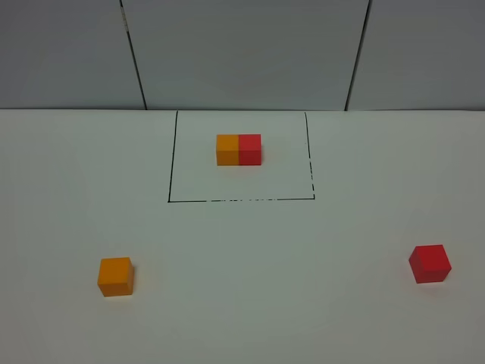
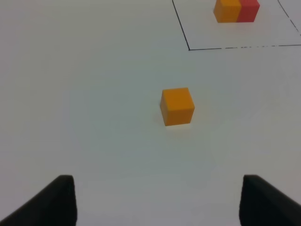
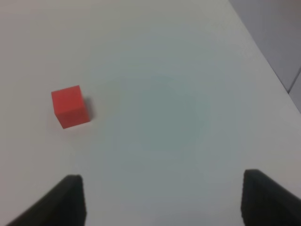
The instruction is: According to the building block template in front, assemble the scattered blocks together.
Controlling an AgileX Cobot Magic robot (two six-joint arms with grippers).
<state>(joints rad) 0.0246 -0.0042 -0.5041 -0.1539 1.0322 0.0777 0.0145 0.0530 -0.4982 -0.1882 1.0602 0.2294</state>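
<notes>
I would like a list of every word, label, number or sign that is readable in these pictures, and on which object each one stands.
There are none to read.
The loose orange cube, the loose red cube and the joined orange-red template show plain faces in every view.
The black rectangle drawn around the template is only a line, partly broken, not writing.
The white table and the grey wall panels behind it carry no visible writing.

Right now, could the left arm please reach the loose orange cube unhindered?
Probably yes: the loose orange cube lies straight ahead of the left gripper, whose jaws stand wide open, and nothing lies between them.
</notes>
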